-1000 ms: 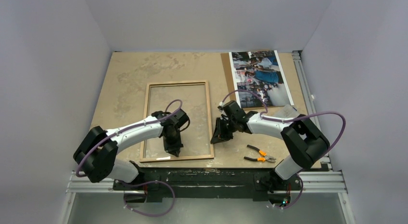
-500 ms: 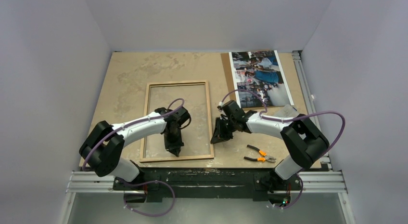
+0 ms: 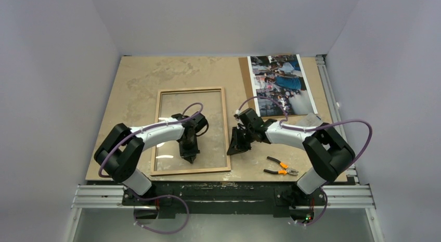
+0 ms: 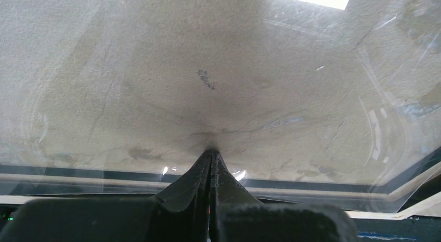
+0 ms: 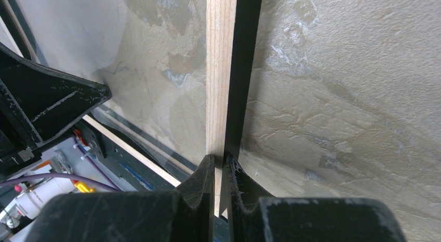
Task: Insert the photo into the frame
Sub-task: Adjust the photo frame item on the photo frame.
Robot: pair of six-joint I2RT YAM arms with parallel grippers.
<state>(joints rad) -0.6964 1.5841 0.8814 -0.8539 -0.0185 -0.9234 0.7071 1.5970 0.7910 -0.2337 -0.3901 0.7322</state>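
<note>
Swinging its elbow inward over the last second, the left gripper [image 3: 190, 157] had crept slightly up the pane [image 3: 208, 104], fingers shut on nothing and tips apparently touching the glass. The frame [image 3: 192, 89] lay wood side up at centre, empty but for its glass pane. The right gripper [image 3: 235, 148] stayed pinched on the frame's right rail. Pliers [image 3: 281, 168] lay at lower right. The photo [image 3: 281, 83] waited at upper right on a backing board [image 3: 245, 80], well apart, with nothing blocking it.

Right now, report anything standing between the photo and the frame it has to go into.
The left pincer, shut, sits tip-down on the pane inside the frame, blocking the opening. The right pincer clamps the frame's right rail, the side facing the photo. Nothing else visible intervenes.
</note>
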